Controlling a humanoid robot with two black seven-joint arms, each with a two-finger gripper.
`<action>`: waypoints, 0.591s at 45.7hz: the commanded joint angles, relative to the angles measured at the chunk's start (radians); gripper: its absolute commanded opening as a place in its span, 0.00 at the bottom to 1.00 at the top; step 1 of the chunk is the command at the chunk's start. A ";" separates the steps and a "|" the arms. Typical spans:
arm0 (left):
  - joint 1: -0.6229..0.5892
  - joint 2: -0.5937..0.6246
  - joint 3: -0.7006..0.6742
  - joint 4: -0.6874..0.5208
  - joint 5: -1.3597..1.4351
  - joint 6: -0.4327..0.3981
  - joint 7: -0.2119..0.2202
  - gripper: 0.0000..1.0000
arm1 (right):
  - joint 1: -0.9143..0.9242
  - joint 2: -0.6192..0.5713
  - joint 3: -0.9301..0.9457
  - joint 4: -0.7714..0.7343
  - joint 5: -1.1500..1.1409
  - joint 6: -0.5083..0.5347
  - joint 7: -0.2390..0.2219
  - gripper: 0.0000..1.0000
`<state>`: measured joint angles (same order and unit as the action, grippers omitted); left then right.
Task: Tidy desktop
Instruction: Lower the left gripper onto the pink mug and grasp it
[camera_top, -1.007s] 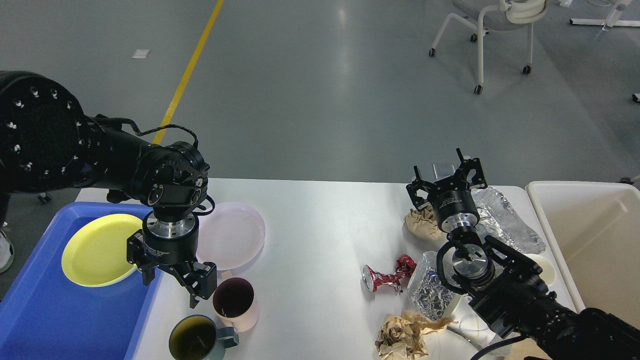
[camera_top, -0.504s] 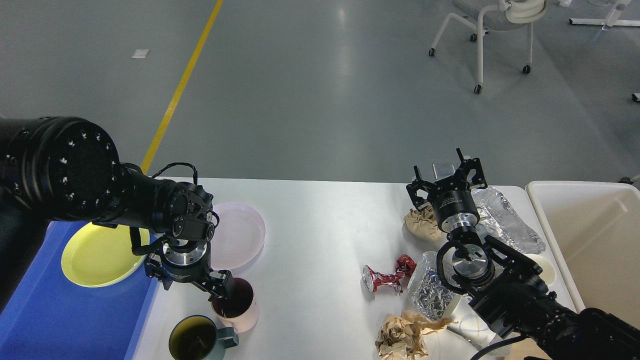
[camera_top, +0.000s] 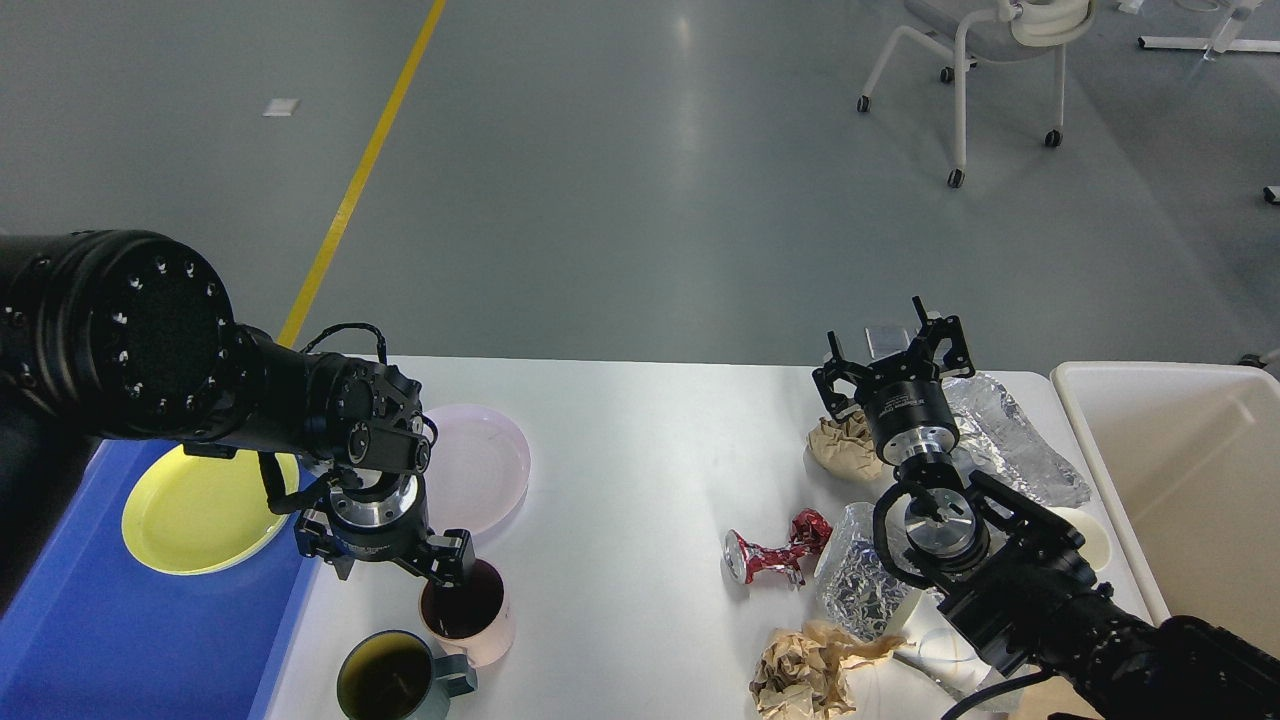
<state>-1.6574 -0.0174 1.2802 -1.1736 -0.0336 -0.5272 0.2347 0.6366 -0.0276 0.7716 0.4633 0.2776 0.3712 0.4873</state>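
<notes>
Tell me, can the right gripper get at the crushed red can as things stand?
Probably yes. The crushed red can lies bare on the desktop, nothing on it; the open right gripper would only need to draw back past the foil.

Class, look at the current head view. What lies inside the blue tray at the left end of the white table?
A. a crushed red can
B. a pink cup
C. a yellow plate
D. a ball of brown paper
C: the yellow plate lies in the blue tray, while the can, cup and paper all sit outside it on the desktop.
</notes>
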 joint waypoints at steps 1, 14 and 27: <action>0.018 -0.009 -0.001 0.000 -0.002 0.004 0.000 0.95 | 0.000 0.000 0.000 0.000 0.000 0.000 0.000 1.00; 0.116 -0.023 -0.024 0.003 -0.003 0.142 0.026 0.94 | 0.000 0.000 0.000 0.000 0.000 0.000 0.000 1.00; 0.146 -0.021 -0.025 0.008 -0.006 0.184 0.051 0.89 | 0.000 0.000 0.000 0.000 0.000 0.000 0.000 1.00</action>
<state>-1.5129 -0.0398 1.2549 -1.1679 -0.0384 -0.3474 0.2834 0.6366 -0.0276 0.7716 0.4633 0.2777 0.3712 0.4874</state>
